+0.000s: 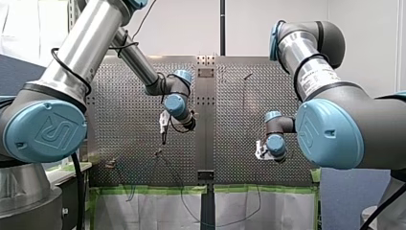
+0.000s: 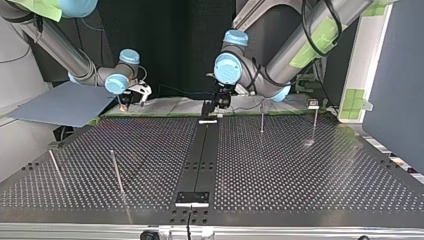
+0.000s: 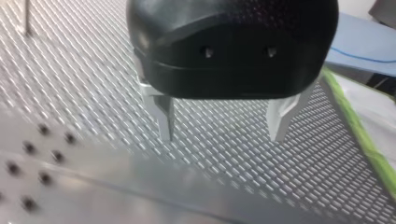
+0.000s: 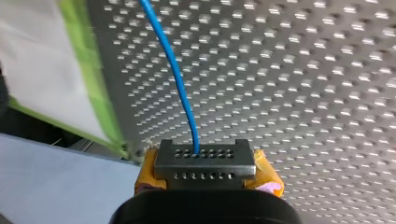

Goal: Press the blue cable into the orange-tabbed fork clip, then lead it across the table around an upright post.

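Fingers (image 4: 266, 176) of my right gripper (image 4: 204, 163) pinch the cable (image 4: 175, 74), which runs away from them over the perforated worktop (image 4: 303, 93). Beyond, my left gripper (image 3: 222, 137) hangs low by the centre strip (image 2: 202, 155), metal fingers (image 3: 163, 112) spread apart; upright posts (image 2: 261, 118) stand on both halves of the worktop.

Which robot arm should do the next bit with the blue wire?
Right. My right gripper is shut on the blue cable, so it is probably better placed. My left gripper is open and empty.
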Robot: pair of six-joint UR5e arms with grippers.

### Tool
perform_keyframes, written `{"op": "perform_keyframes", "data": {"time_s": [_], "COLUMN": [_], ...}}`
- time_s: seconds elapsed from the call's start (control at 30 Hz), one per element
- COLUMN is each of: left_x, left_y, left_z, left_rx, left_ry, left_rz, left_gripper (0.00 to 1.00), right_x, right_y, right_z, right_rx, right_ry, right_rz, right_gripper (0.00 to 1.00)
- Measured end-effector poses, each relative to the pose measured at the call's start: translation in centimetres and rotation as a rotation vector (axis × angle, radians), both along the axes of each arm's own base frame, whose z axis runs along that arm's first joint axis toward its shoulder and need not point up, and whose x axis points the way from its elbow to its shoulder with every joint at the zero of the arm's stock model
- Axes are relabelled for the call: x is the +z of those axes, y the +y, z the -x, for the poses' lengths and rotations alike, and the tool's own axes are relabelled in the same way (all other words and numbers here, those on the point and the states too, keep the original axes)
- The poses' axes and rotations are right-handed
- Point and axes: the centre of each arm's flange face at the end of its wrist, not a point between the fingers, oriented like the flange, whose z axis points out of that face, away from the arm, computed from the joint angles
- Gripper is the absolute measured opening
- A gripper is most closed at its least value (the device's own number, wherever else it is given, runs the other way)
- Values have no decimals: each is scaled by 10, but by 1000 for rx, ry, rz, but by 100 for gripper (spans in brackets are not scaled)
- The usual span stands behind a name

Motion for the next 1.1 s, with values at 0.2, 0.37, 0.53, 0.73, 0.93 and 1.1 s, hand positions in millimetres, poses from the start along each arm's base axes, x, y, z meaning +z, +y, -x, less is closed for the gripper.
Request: {"op": "perform_keyframes", "data": {"time_s": [0.2,0.37,0.53,0.73,0.93,1.1], "left_x": [33,72,101,124,142,158], "left_y": [-17,-33,-50,-68,-82,-86], "left_z": [8,14,23,32,37,36], "left_rx": [-69,-131,-196,-241,-256,-248], "left_ry": [-79,-125,-144,-140,-127,-121], "left_rz": [51,97,122,137,166,181], "left_gripper": [97,97,97,97,100,100], "right_x": [21,22,15,-11,-23,-25], "right_y": [-3,-3,0,7,10,12], "right_z": [-3,-4,-5,-6,-7,-9], "right_rx": [10,13,17,22,26,30], "right_ry": [-14,-15,-11,2,8,8], "right_rz": [30,31,20,-19,-36,-38], "right_gripper": [2,2,2,2,2,2]}}
